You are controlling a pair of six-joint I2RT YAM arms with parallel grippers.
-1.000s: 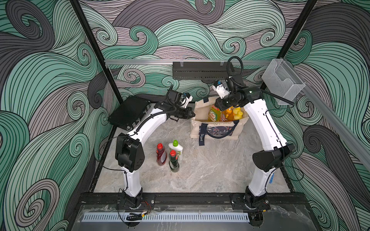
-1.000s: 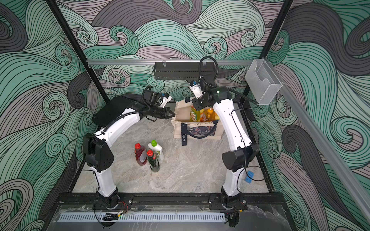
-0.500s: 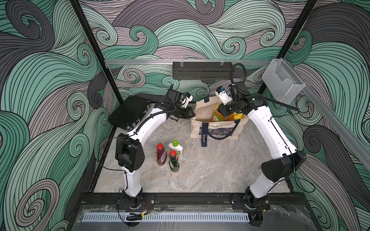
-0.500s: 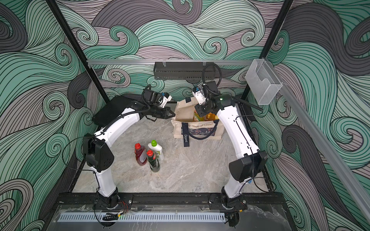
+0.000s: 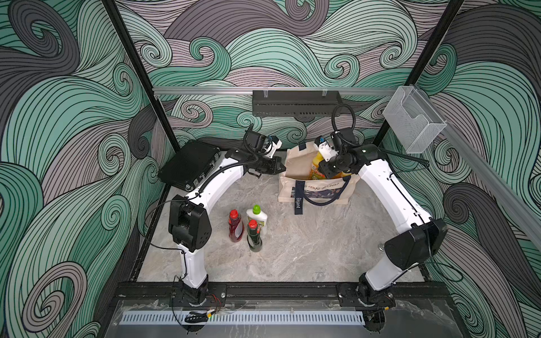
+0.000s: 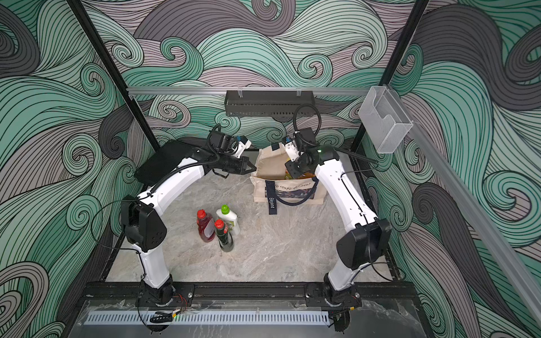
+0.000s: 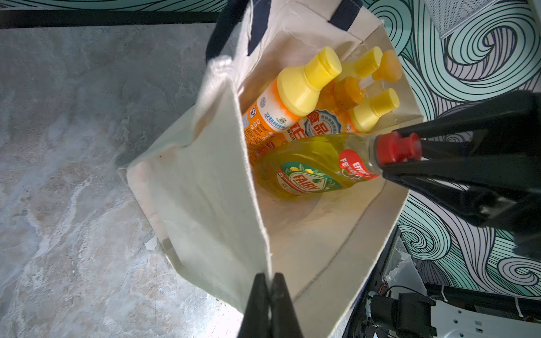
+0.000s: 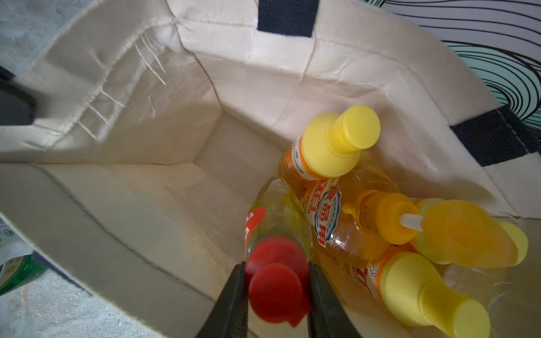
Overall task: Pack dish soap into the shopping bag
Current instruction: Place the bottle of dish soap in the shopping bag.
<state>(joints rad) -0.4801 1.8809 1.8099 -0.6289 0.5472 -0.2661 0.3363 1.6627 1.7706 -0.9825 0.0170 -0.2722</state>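
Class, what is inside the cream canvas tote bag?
Three orange yellow-capped plastic bottles, an amber pump bottle and a yellow red-capped bottle gripped by the right gripper. They leave much of the cream canvas tote bag's floor bare.

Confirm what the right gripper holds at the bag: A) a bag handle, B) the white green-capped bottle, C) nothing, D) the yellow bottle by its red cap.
D: in the right wrist view the right gripper is shut on the red cap of the yellow bottle, whose body reaches down into the bag.
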